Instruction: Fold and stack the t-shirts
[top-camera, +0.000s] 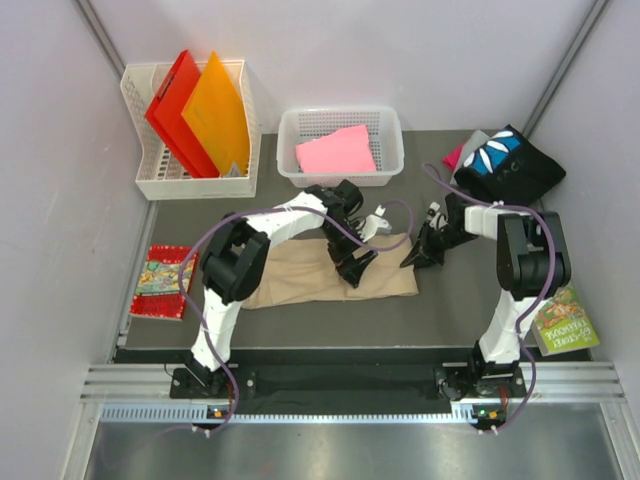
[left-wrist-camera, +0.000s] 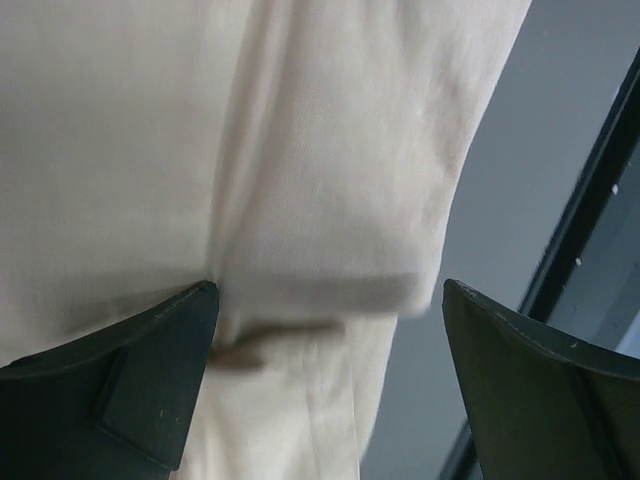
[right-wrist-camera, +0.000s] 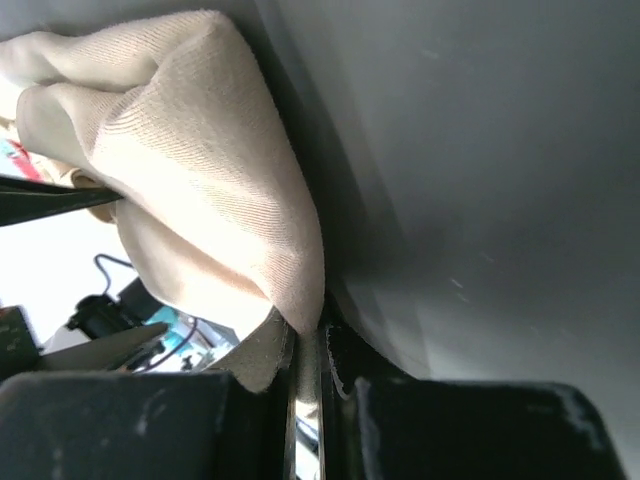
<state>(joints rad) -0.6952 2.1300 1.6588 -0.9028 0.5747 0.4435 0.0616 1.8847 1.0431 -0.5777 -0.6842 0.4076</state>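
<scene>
A tan t-shirt (top-camera: 300, 278) lies folded into a long strip across the middle of the dark table. My left gripper (top-camera: 356, 266) hovers open over its right part; in the left wrist view its fingers (left-wrist-camera: 130, 370) stand wide apart above a folded edge of the tan cloth (left-wrist-camera: 300, 150). My right gripper (top-camera: 412, 257) is at the shirt's right end, shut on a pinch of the tan cloth (right-wrist-camera: 200, 170), which bunches up from the jaws (right-wrist-camera: 310, 345). A pink t-shirt (top-camera: 337, 150) lies folded in a white basket (top-camera: 390, 125). A black printed t-shirt (top-camera: 510, 165) is heaped at the back right over a magenta one (top-camera: 454, 157).
A white basket (top-camera: 140, 175) at the back left holds a red folder (top-camera: 172, 105) and an orange folder (top-camera: 215, 110). A colourful booklet (top-camera: 163, 280) lies at the left table edge, and a green one (top-camera: 567, 322) at the right. Grey walls close in both sides.
</scene>
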